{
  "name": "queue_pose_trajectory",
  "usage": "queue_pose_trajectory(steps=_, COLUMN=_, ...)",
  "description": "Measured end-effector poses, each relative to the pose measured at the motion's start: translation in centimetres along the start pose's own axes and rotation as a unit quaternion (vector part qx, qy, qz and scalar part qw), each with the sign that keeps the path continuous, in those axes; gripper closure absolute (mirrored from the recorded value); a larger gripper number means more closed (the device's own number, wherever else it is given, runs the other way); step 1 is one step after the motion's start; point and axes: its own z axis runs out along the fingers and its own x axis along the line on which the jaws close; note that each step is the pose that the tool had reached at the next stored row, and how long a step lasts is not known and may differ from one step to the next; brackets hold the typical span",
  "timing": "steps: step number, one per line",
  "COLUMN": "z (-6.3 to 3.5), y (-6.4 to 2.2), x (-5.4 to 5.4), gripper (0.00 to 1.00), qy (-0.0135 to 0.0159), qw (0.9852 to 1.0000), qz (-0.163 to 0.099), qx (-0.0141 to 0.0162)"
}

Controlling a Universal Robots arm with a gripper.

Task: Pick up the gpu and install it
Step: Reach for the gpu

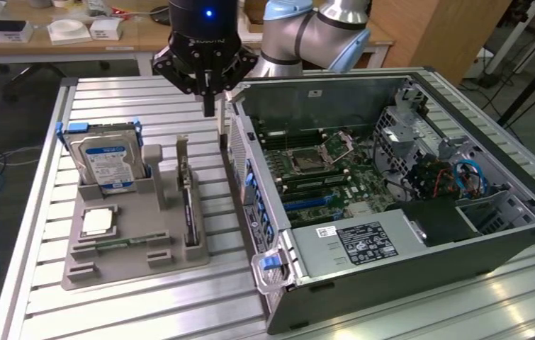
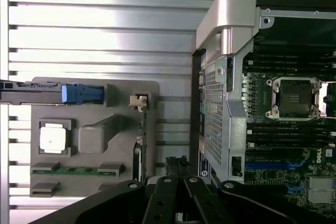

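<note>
The gpu [image 1: 188, 207] is a thin black card standing on edge in a slot of the grey holder tray [image 1: 134, 268], its silvery bracket end toward the back. In the wrist view the gpu [image 2: 140, 142] appears edge-on in the tray [image 2: 123, 86]. My gripper [image 1: 208, 105] hangs fingers-down above the table, behind the gpu's far end and close to the back corner of the open computer case [image 1: 390, 184]. Its fingers are together with nothing between them. In the wrist view the gripper [image 2: 178, 167] sits between the gpu and the case wall [image 2: 220, 108].
The tray also holds an upright hard drive [image 1: 106, 159], a square processor chip [image 1: 97, 222] and a memory stick [image 1: 120, 243]. The case lies open with its motherboard [image 1: 319, 163] exposed. A person-free workbench [image 1: 59, 39] stands behind the slatted table [image 1: 106, 95].
</note>
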Motion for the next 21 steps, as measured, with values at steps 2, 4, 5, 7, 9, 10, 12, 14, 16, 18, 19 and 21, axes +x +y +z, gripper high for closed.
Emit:
queue_pose_trajectory(steps=2, z=-0.01, y=0.0, x=0.3, gripper=0.89, qy=0.0, qw=1.0, qz=0.0, qx=0.0)
queue_pose_trajectory(steps=4, z=-0.02, y=-0.01, x=0.8, gripper=0.89, qy=0.0001, qw=1.0, qz=0.0, qx=0.0)
queue_pose_trajectory(steps=5, z=-0.02, y=-0.01, x=1.0, gripper=0.89, qy=0.0, qw=1.0, qz=0.0, qx=0.0)
queue_pose_trajectory(steps=7, z=-0.03, y=-0.07, x=1.5, gripper=0.89, qy=0.0, qw=1.0, qz=0.0, qx=0.0)
queue_pose_trajectory(steps=9, z=-0.04, y=-0.26, x=2.2, gripper=0.89, qy=0.0, qw=1.0, qz=0.0, qx=0.0)
queue_pose_trajectory(steps=10, z=-0.05, y=-0.39, x=2.5, gripper=0.89, qy=0.0, qw=1.0, qz=0.0, qx=0.0)
queue_pose_trajectory(steps=12, z=-0.07, y=-0.7, x=3.0, gripper=0.89, qy=0.0, qw=1.0, qz=0.0, qx=0.0)
queue_pose_trajectory(steps=14, z=-0.09, y=-1.07, x=3.3, gripper=0.89, qy=0.0, qw=1.0, qz=0.0, qx=0.0)
queue_pose_trajectory(steps=16, z=-0.1, y=-1.26, x=3.4, gripper=0.89, qy=0.0, qw=1.0, qz=0.0, qx=0.0)
queue_pose_trajectory(steps=18, z=-0.1, y=-1.26, x=3.4, gripper=0.89, qy=0.0, qw=1.0, qz=0.0, qx=0.0)
queue_pose_trajectory(steps=19, z=-0.1, y=-1.26, x=3.4, gripper=0.89, qy=0.0, qw=1.0, qz=0.0, qx=0.0)
queue_pose_trajectory(steps=21, z=-0.1, y=-1.26, x=3.4, gripper=0.89, qy=0.0, qw=1.0, qz=0.0, qx=0.0)
